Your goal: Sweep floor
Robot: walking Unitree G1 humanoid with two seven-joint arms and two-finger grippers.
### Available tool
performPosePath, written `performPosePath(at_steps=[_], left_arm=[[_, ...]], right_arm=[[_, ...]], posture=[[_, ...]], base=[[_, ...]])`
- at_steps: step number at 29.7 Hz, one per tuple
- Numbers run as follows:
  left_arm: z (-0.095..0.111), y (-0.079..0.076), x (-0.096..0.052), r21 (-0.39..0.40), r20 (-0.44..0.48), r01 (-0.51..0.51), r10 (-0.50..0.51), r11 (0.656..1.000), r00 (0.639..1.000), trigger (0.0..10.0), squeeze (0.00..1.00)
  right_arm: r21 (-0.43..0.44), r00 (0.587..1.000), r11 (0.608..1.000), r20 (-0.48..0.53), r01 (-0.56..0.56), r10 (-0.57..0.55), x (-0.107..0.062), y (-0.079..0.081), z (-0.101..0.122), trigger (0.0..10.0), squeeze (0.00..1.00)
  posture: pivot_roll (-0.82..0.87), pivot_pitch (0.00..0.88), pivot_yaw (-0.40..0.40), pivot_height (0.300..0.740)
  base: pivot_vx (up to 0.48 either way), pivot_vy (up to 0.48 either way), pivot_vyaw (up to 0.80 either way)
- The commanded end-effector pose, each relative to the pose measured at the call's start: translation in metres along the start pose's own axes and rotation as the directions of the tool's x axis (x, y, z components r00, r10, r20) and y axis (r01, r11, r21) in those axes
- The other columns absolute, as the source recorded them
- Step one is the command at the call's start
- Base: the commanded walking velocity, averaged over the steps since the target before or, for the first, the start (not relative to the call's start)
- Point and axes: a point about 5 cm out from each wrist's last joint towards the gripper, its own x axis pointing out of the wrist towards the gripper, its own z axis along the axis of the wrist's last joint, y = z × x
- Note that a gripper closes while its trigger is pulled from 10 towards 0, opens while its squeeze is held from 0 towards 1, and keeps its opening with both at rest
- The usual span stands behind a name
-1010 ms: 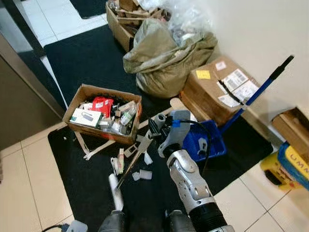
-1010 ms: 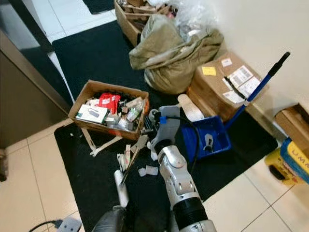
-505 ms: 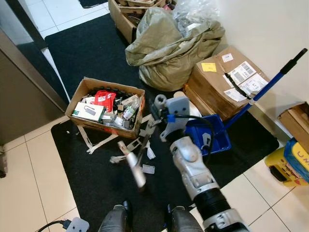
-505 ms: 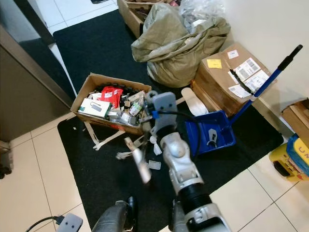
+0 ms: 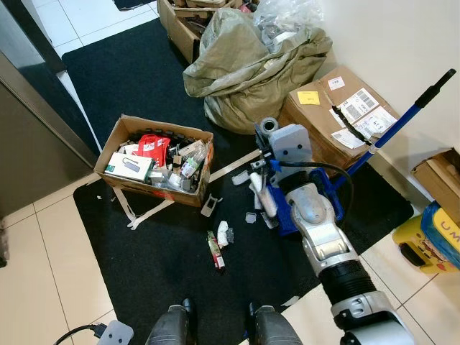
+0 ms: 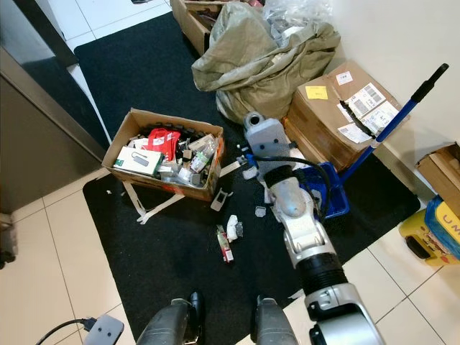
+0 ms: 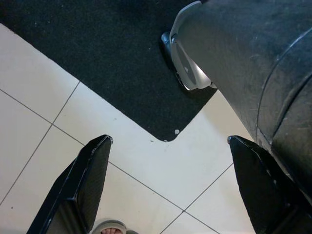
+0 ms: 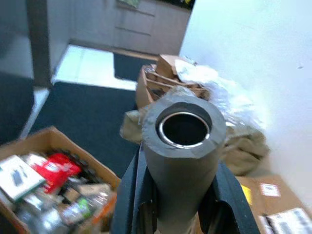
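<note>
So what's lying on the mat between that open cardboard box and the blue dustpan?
Small litter scraps on the black mat, seen from the head views.

I'm in a home's cluttered entry corner: tiled floor (image 5: 43, 244), black mat (image 5: 144, 266), shipping boxes (image 5: 345, 118), a stuffed sack (image 5: 244, 72).

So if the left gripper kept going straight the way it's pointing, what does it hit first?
The left gripper points down, fingers open, so it would probably meet the white tile floor first, just off the black mat's corner. Depth is unclear.
</note>
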Motion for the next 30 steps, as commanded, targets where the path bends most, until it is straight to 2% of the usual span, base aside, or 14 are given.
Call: performPosePath(at_steps=[1,5,6,10,16,18,19,20,22,27,30], left_arm=[[-0.016,-0.002,-0.007,-0.016,-0.054,0.001,-0.002,1.000,0.999,10.0,0.00],[-0.014,-0.003,-0.006,-0.018,-0.057,0.000,-0.001,1.000,0.998,10.0,0.00],[-0.013,-0.003,-0.005,-0.021,-0.057,-0.001,0.000,1.000,0.998,10.0,0.00],[-0.010,-0.004,-0.001,-0.027,-0.061,-0.006,0.004,1.000,0.998,10.0,0.00],[-0.007,-0.006,0.002,-0.031,-0.064,-0.008,0.006,0.999,0.998,10.0,0.00],[-0.005,-0.007,0.004,-0.034,-0.066,-0.009,0.007,0.999,0.998,10.0,0.00],[-0.003,-0.008,0.006,-0.036,-0.068,-0.011,0.009,0.999,0.998,10.0,0.00],[-0.002,-0.010,0.007,-0.039,-0.074,-0.013,0.010,0.999,0.997,10.0,0.00],[-0.002,-0.013,0.009,-0.045,-0.086,-0.019,0.015,0.999,0.996,10.0,0.00],[-0.004,-0.016,0.009,-0.053,-0.094,-0.018,0.013,0.998,0.995,10.0,0.00],[-0.007,-0.021,0.007,-0.050,-0.098,-0.006,0.001,0.999,0.995,10.0,0.00]], right_arm=[[-0.049,1.000,0.999,0.017,0.010,-0.010,0.003,-0.006,0.002,10.0,0.00],[-0.049,0.999,0.998,0.008,0.036,-0.035,0.006,-0.013,0.002,10.0,0.00],[-0.022,0.998,0.998,0.019,0.057,-0.056,0.009,-0.016,0.005,10.0,0.00],[-0.003,0.993,0.996,0.069,0.094,-0.094,0.017,-0.023,0.017,10.0,0.00],[-0.005,0.990,0.995,0.097,0.104,-0.103,0.022,-0.025,0.023,10.0,0.00],[0.025,0.988,0.993,0.107,0.113,-0.115,0.025,-0.027,0.027,10.0,0.00],[0.084,0.985,0.988,0.107,0.128,-0.136,0.029,-0.029,0.031,10.0,0.00],[0.193,0.979,0.968,0.096,0.160,-0.181,0.032,-0.033,0.034,10.0,0.00],[0.292,0.972,0.938,0.085,0.187,-0.220,0.036,-0.039,0.039,10.0,0.00],[0.282,0.973,0.941,0.077,0.189,-0.219,0.038,-0.040,0.039,10.0,0.00],[0.276,0.974,0.939,0.039,0.203,-0.222,0.038,-0.037,0.034,10.0,0.00]], posture=[[0.06,0.393,0.033,0.740],[0.06,0.382,0.025,0.740],[0.05,0.371,0.022,0.740],[0.04,0.338,0.011,0.740],[0.03,0.321,0.003,0.740],[0.02,0.302,-0.006,0.740],[0.02,0.292,-0.012,0.740],[0.00,0.278,-0.026,0.740],[-0.01,0.274,-0.036,0.740],[-0.01,0.278,-0.052,0.740],[-0.01,0.295,-0.062,0.740]], base=[[0.000,0.000,0.00],[0.000,0.000,0.00],[0.000,0.000,0.00],[0.000,0.000,0.00],[0.000,0.000,0.00],[0.000,0.000,0.00],[0.000,0.000,0.00],[0.000,0.000,0.00],[0.000,0.000,0.00],[0.000,0.000,0.00],[0.000,0.000,0.00]])
